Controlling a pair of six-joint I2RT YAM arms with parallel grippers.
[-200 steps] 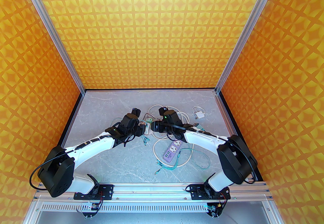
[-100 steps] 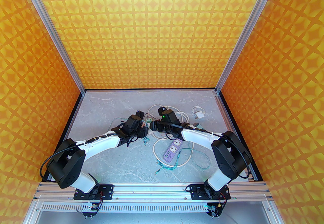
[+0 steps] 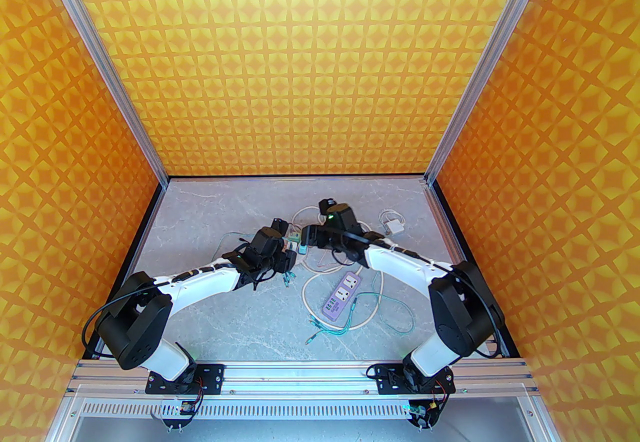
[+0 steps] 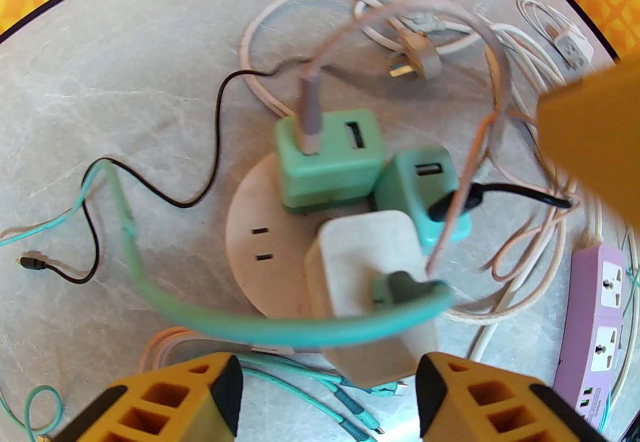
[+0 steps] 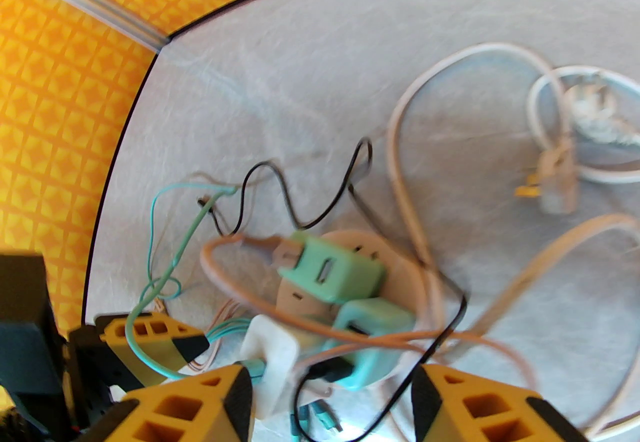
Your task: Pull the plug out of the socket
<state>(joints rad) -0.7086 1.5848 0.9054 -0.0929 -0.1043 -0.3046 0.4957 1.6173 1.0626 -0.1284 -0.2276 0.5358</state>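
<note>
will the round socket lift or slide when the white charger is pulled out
Likely light: the round socket looks a thin disc, so it may lift along. The white charger sits near its edge, so it may tip too.

1. The left arm (image 3: 200, 280) extends forward and to the right, its wrist pitched down.
2. The left claw (image 4: 327, 380) has its jaws apart.
3. The right arm (image 3: 400, 265) extends forward and to the left.
4. The right claw (image 5: 332, 395) has its jaws apart, close beside the left claw.

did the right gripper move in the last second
Yes. In the top view the right gripper has shifted away from the purple power strip, which lies where it was, and gone farther toward the back wall.
</note>
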